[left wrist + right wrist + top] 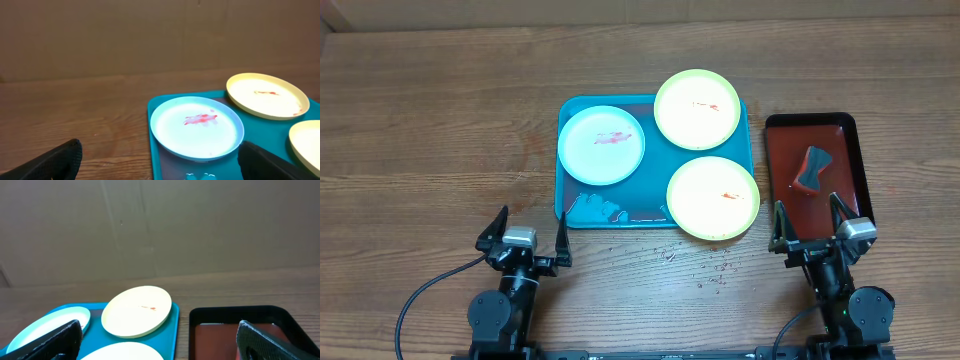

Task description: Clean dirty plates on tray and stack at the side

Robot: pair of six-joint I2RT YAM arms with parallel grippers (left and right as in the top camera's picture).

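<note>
Left hand (533,214) sits at the near edge of the wooden tabletop (440,120), left of centre. Its two fingers are spread wide and it grasps nothing.

Just beyond it lies the teal tray (650,195), in the middle of the tabletop. A pale blue-white plate (601,145) lies flat in the tray's left half, with a red smear near its centre. Pale blotches (595,208) mark the tray floor at its near left corner.

A yellow-green plate (698,108) sits at the tray's far right corner, overhanging the far rim, with a thin red streak on it. A second yellow-green plate (713,197) sits at the near right corner, overhanging the near and right rims, with a small red spot. The three plates lie apart, none stacked.

Small dark specks (705,270) dot the tabletop near this plate.

A dark red tray (780,150) lies beside the teal one, toward the right edge, carrying a dark grey pad (811,168).

Right hand (807,205) is at that tray's near end, fingers spread wide, grasping nothing.
</note>
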